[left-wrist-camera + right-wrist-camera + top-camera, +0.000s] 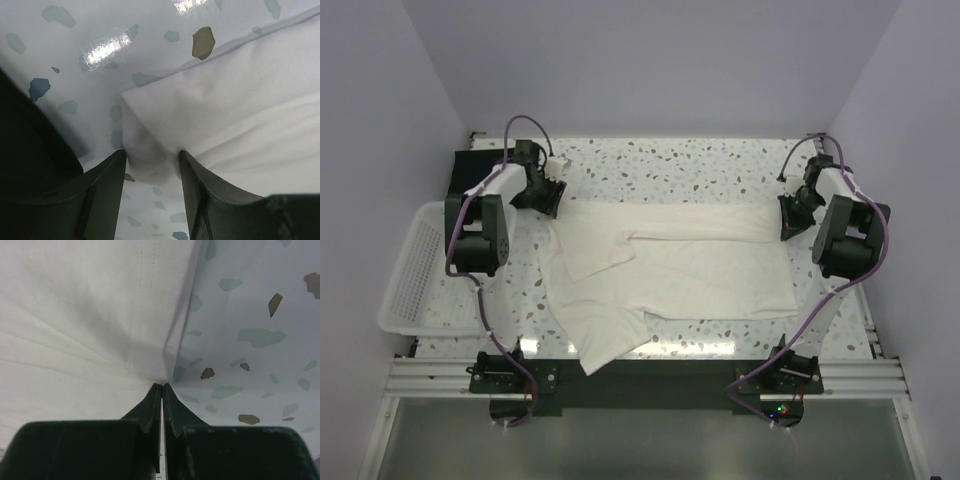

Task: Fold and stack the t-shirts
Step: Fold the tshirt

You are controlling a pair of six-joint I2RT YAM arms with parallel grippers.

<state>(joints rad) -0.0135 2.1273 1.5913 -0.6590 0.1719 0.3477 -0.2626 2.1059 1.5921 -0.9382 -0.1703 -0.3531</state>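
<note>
The cream t-shirt (670, 270) lies spread across the middle of the table, with one part hanging over the near edge. My left gripper (548, 192) is at its far left corner. In the left wrist view this gripper (152, 161) is open, and the corner of the cream shirt (225, 110) lies between its fingertips. My right gripper (790, 215) is at the shirt's far right corner. In the right wrist view it (163, 386) is shut on the edge of the cream shirt (90, 320). No black t-shirt shows clearly.
A white lattice basket (408, 285) stands at the table's left edge. A dark flat shape (468, 172) lies behind the left arm; I cannot tell what it is. The speckled tabletop (670, 165) lies beyond the shirt. Walls close in on both sides.
</note>
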